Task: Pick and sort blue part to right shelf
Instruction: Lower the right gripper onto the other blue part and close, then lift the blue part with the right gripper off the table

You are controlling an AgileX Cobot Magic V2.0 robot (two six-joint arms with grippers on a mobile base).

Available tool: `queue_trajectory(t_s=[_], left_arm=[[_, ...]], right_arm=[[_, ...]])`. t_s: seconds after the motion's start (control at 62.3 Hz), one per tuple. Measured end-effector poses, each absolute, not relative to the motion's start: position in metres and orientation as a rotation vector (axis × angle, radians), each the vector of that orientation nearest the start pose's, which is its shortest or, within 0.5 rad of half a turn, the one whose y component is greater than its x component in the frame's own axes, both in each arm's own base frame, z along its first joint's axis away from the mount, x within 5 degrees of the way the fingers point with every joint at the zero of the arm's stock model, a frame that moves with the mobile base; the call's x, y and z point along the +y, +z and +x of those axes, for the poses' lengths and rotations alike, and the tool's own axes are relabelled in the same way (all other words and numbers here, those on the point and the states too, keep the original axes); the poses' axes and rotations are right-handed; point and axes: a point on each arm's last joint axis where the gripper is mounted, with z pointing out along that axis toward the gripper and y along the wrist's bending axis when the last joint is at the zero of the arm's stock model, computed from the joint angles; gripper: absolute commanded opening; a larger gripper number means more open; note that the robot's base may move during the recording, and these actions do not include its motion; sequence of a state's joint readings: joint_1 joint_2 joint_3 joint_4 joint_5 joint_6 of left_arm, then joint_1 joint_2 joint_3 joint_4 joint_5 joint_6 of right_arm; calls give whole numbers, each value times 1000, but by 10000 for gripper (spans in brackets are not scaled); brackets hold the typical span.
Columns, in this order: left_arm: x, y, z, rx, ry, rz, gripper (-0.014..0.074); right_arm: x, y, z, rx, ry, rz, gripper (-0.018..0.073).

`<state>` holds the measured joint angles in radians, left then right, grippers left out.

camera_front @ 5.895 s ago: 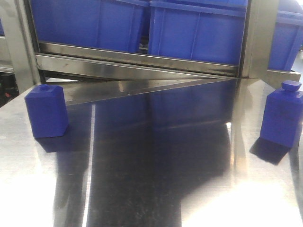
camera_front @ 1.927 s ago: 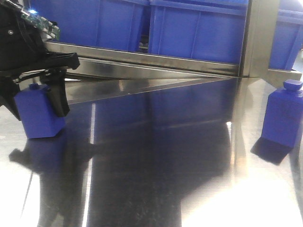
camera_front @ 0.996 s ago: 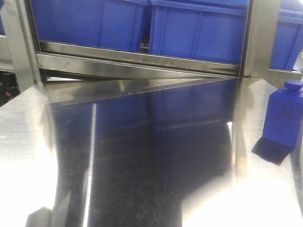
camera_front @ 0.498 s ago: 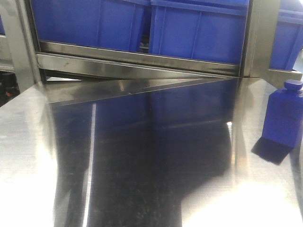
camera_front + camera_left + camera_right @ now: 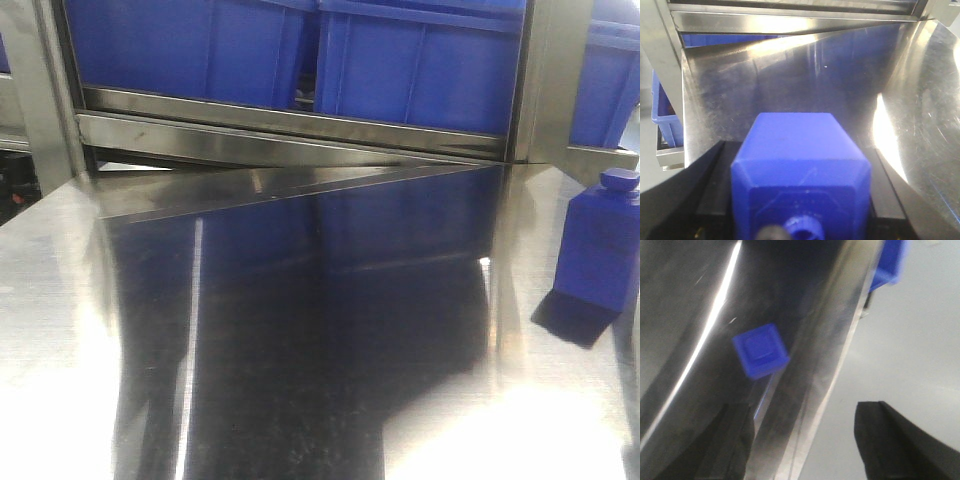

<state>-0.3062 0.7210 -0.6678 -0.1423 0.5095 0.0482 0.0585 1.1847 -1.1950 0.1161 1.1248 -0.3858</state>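
Glare on steel table (image 5: 300,350); right wrist view blurred; blue part (image 5: 598,245) casts shadow.

The blue part (image 5: 800,150) at 6 o'clock in the left wrist view is a plain, saturated royal blue, flanked by the black of the left pincer (image 5: 800,167). A second part (image 5: 598,245) at 3 o'clock in the front view is the same blue. The bins (image 5: 420,65) at 12 o'clock are blue too. The right shelf (image 5: 545,80) is brushed silver steel. The table (image 5: 60,300) is silver, mirroring blue and black down its middle, with white glare. The right pincer (image 5: 805,412) has black fingers (image 5: 900,440).
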Motion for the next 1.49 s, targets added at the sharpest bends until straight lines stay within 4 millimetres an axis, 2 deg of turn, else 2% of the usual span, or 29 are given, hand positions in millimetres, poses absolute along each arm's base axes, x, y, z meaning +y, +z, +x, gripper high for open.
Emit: queue_trajectory(t_s=[0.096, 0.241, 0.578, 0.98, 1.06, 1.253, 1.381, 1.494], left_arm=[[-49, 328, 135, 2036, -309, 279, 397], [-49, 328, 135, 2036, -309, 279, 397], [-49, 328, 135, 2036, -309, 279, 397], [-49, 328, 135, 2036, -309, 279, 396], [-49, 328, 135, 2036, -308, 280, 396], [-48, 328, 135, 2031, -279, 297, 393], [-45, 330, 129, 1999, -247, 313, 365], [-39, 331, 116, 1941, -226, 318, 333]], right_arm=[[30, 355, 246, 2604, 126, -686, 542], [37, 328, 274, 2674, 207, -786, 542], [40, 282, 309, 2749, 234, -855, 542], [48, 236, 331, 2853, 276, -896, 533], [48, 231, 333, 2867, 279, -899, 485], [48, 230, 335, 2868, 273, -902, 274], [48, 230, 335, 2868, 273, -902, 257], [48, 230, 335, 2868, 273, -902, 257]])
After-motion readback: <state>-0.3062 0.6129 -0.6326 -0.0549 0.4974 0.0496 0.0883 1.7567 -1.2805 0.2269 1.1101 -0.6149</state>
